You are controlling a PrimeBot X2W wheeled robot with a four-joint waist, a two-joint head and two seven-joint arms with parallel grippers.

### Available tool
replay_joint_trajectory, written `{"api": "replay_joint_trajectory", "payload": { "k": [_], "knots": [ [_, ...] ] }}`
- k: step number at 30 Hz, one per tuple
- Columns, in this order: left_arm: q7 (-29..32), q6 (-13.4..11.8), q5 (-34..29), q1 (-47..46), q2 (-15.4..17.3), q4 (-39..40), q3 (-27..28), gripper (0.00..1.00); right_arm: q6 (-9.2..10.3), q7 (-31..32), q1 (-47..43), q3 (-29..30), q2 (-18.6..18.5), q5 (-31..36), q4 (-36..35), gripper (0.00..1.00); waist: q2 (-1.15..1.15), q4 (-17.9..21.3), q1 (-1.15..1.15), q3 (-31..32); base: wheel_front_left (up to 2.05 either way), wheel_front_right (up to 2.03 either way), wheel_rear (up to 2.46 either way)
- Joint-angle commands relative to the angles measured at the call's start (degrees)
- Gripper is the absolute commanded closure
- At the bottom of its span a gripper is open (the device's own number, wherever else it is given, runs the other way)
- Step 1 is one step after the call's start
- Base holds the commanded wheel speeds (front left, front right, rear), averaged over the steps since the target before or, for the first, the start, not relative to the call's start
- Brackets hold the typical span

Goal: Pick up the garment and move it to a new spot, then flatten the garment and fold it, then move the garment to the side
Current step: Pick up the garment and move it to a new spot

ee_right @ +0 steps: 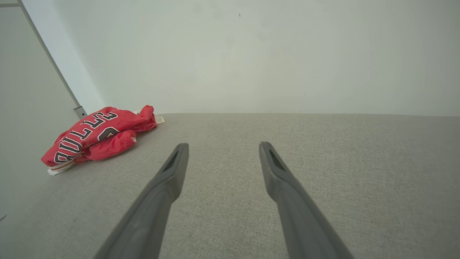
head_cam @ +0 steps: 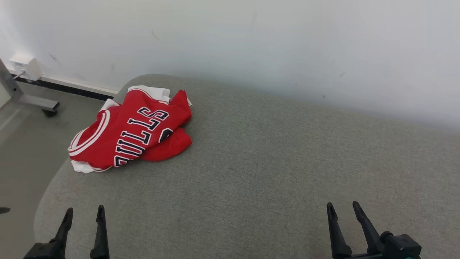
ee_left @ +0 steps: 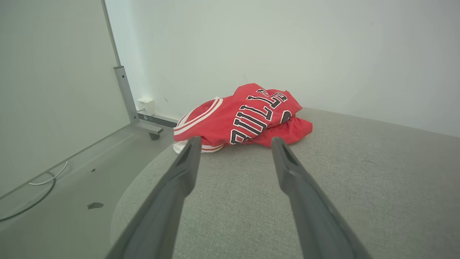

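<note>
Garment [head_cam: 131,131] crumpled on grey surface [head_cam: 269,162], left tool [head_cam: 84,209], right tool [head_cam: 343,205] gaping

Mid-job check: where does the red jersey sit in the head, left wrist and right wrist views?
Head view: red jersey at upper left, crumpled near the grey cushion's far left corner.
Left wrist view: jersey just above centre, beyond the open left gripper.
Right wrist view: jersey at middle left, by the cushion's left edge.
Shared landmark: the grey metal frame against the wall, just left of the jersey.
</note>
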State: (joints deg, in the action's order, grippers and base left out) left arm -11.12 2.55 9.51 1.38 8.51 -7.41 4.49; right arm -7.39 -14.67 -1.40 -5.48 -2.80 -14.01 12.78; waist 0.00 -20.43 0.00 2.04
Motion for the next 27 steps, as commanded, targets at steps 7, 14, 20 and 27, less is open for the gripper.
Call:
{"api": "replay_joint_trajectory", "payload": {
  "k": [7,14,20,27],
  "knots": [
    [0.10,-0.29,0.59,0.05,0.78,-0.18,0.06,0.00,-0.19,-0.40,0.31,-0.27,-0.15,-0.30,0.45,0.00,0.00,-4.50,0.00,0.05,0.00,0.00,0.00],
    [0.03,-0.61,0.99,0.55,0.96,-0.34,0.02,0.00,-0.19,-0.42,0.53,-0.88,-0.15,-0.61,0.91,0.00,0.00,-6.84,0.00,0.18,0.00,0.00,0.00],
    [-0.27,-1.01,1.39,0.87,0.95,-0.30,0.10,0.00,-0.19,-0.46,0.96,-1.27,-0.16,-0.22,1.11,0.00,0.00,-7.95,0.00,0.03,0.00,0.00,0.00],
    [-0.79,-1.70,2.08,1.44,1.18,-0.13,0.66,0.00,-0.19,-0.47,2.22,-2.10,-0.16,-0.11,2.07,0.00,0.00,-8.25,0.00,-0.22,0.00,0.00,0.00]
  ]
}}
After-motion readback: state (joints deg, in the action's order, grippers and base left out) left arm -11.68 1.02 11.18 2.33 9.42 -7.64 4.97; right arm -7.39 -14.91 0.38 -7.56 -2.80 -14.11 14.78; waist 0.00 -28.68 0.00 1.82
